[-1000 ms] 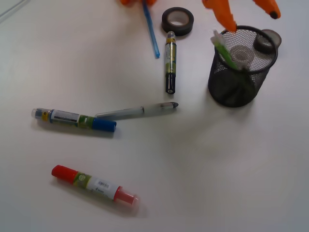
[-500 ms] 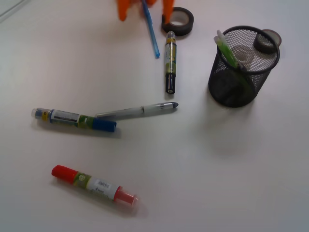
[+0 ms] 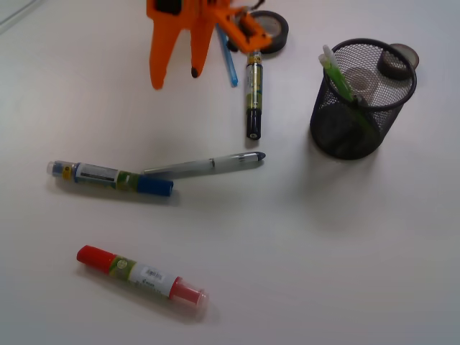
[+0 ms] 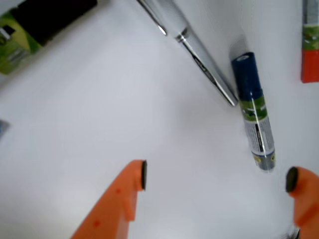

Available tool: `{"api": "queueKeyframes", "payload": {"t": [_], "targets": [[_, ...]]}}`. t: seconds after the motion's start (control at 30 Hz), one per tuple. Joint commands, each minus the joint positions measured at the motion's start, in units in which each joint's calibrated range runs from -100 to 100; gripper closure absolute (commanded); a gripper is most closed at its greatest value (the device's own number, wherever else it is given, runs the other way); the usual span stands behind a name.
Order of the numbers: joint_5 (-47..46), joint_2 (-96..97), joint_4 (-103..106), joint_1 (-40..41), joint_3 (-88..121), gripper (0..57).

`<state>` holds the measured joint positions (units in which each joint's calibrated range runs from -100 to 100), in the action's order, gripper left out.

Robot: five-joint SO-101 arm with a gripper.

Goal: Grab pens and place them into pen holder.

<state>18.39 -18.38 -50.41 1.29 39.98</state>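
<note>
Gripper (image 3: 176, 77) at upper left of frame — jaws wide apart, holding nothing. Lime green pen (image 3: 338, 74) stands in pen holder (image 3: 359, 99); silver-grey pen (image 3: 205, 166) lies mid-table.

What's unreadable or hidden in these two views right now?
- Front view: light blue pen, upper end hidden behind the open pincer.
- Front view: black tape roll, partly covered by the arm.
- Front view: pen holder, lower part of the green pen obscured by mesh.
- Wrist view: red marker, cut by the right edge.
- Both views: pen labels are too blurred to read.

Light blue pen (image 3: 228, 63) partly behind gripper (image 3: 176, 77).
</note>
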Motion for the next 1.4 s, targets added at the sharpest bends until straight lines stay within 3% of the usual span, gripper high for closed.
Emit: {"api": "queueKeyframes", "payload": {"t": [0.0,0.97,1.07,1.37], "targets": [[-1.51,10.43,-0.07,-1.11,-9.28,25.8],[-13.87,69.17,-31.48,1.58,-84.37,26.1],[-14.6,73.16,-34.8,1.58,-91.52,31.3],[-16.07,77.41,-38.48,1.66,-99.13,57.4]]}}
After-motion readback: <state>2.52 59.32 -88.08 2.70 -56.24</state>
